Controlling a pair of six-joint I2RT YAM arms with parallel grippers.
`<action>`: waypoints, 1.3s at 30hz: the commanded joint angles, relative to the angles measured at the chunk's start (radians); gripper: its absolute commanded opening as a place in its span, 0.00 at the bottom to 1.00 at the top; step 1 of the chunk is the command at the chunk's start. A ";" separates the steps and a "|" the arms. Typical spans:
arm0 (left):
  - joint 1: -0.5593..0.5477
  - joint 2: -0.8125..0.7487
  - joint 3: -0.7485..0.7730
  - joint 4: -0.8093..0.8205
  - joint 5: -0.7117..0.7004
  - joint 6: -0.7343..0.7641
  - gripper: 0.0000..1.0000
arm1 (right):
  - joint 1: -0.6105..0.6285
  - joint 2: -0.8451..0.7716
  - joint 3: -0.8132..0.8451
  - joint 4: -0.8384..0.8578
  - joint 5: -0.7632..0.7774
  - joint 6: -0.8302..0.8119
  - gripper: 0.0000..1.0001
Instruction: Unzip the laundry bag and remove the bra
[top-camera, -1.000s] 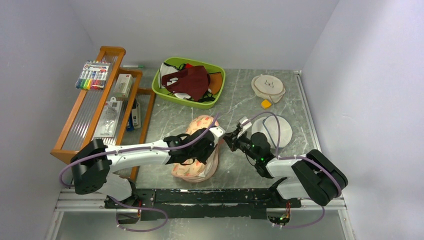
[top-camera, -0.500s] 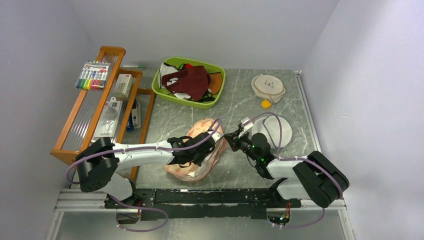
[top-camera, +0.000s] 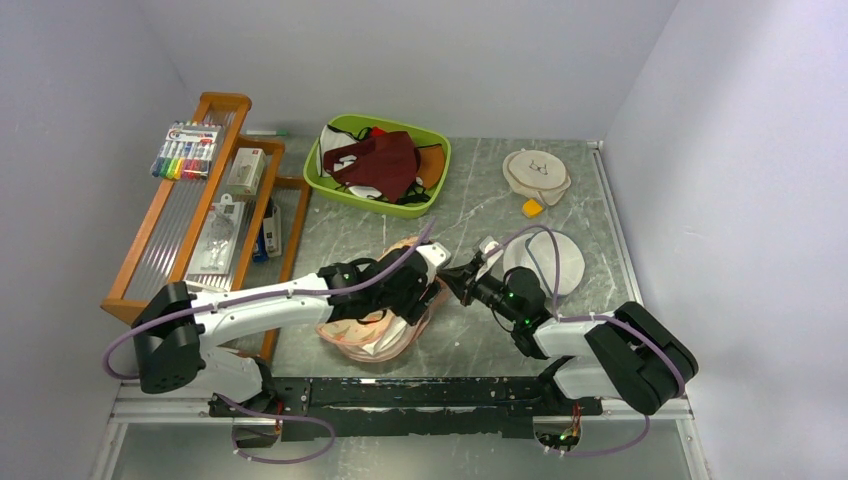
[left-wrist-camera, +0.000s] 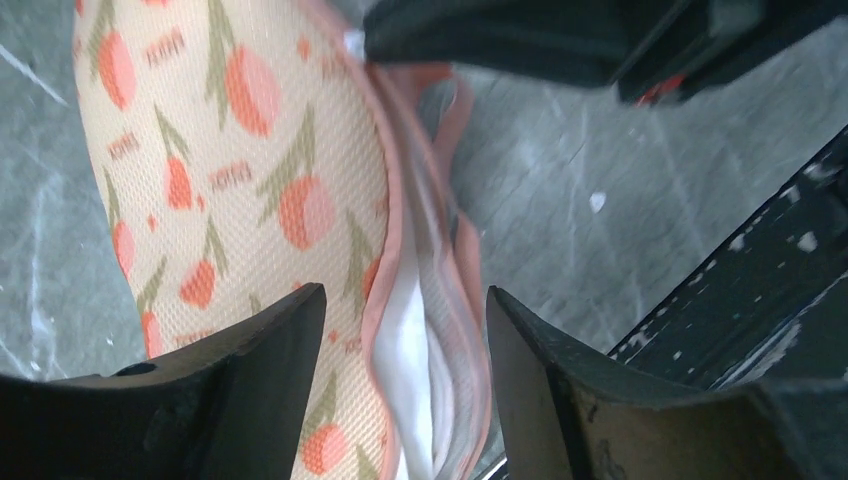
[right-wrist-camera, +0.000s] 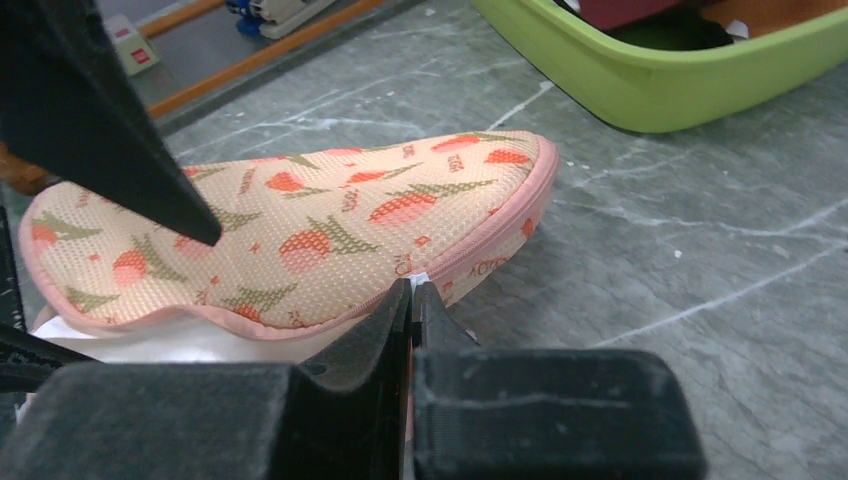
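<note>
Zip (right-wrist-camera: 480, 255) is opening wider than before, laundry bag (top-camera: 375, 338) gaping, bra (left-wrist-camera: 405, 360) peeking out; right jaws clamping the bag's edge, left jaws apart.

Grey marbled table (top-camera: 470, 210). I read the clock from my side, which is 6.

- Centre: printed laundry bag (top-camera: 365, 338), pink zip edge parted, white showing at its near edge.
- 3 o'clock of it, just beside: round white mesh bag (top-camera: 565, 262).
- 1 o'clock: small cream disc (top-camera: 537, 172), with a yellow chip (top-camera: 532, 208) close at its near side.
- 12 o'clock: green tub (top-camera: 360, 200).
- 9 to 11 o'clock: wooden rack (top-camera: 222, 105) along the edge.
</note>
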 joint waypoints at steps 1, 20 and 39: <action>0.003 0.024 0.082 0.084 -0.033 0.004 0.72 | -0.005 0.016 -0.011 0.105 -0.076 -0.005 0.00; 0.003 0.240 0.175 0.103 -0.180 0.017 0.41 | -0.003 0.009 -0.001 0.091 -0.116 0.008 0.00; 0.002 0.102 0.067 0.113 0.021 0.085 0.07 | -0.004 0.071 0.021 0.053 0.001 0.008 0.00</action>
